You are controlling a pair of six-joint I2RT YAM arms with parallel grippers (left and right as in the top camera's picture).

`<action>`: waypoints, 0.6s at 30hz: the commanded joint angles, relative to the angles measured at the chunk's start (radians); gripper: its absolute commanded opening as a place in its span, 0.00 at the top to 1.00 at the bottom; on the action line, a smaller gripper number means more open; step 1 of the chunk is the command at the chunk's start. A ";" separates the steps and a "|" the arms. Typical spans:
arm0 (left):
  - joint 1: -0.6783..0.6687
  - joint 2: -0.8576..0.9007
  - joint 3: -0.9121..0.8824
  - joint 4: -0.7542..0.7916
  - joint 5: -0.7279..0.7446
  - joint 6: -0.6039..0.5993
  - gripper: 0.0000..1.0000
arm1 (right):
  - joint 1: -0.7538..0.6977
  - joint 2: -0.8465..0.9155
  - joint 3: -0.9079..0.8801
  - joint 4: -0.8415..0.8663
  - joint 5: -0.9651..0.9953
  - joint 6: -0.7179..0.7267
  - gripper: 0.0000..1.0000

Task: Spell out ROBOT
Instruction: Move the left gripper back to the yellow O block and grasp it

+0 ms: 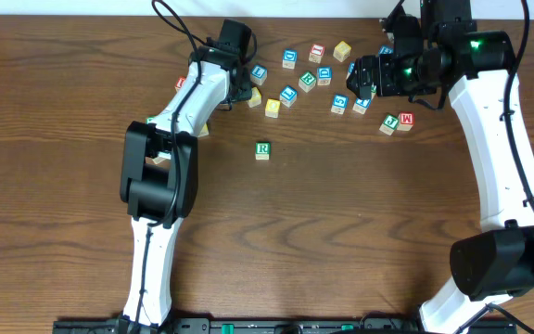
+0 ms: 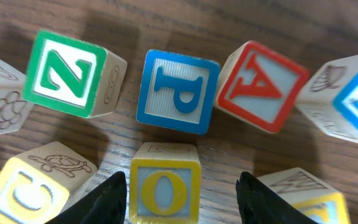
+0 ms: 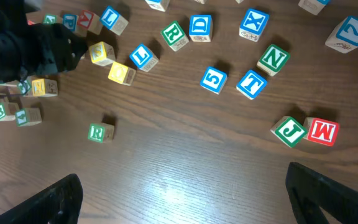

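The wooden table fills every view. The left arm reaches to the far side, at the left end of the scattered cubes, and the right arm bends over their right end. The right gripper hangs above the table with its jaws spread wide and nothing between them. The left gripper has its jaws apart on either side of a yellow O cube, with a gap showing at each finger. Just beyond that cube stands a blue P cube, flanked by a green N cube and a red A cube. 1 green R cube sits alone nearer the robot, well apart from the cluster. A blue T cube lies just beside a blue 5 cube among the others.
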 commanded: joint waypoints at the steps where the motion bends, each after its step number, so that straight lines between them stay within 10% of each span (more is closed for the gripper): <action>1: -0.003 0.019 0.000 0.005 -0.026 -0.012 0.46 | 0.005 -0.002 0.014 -0.003 -0.002 -0.011 0.01; 18: -0.003 0.014 0.001 -0.011 -0.026 -0.012 0.67 | 0.005 -0.002 0.014 -0.003 -0.002 -0.011 0.01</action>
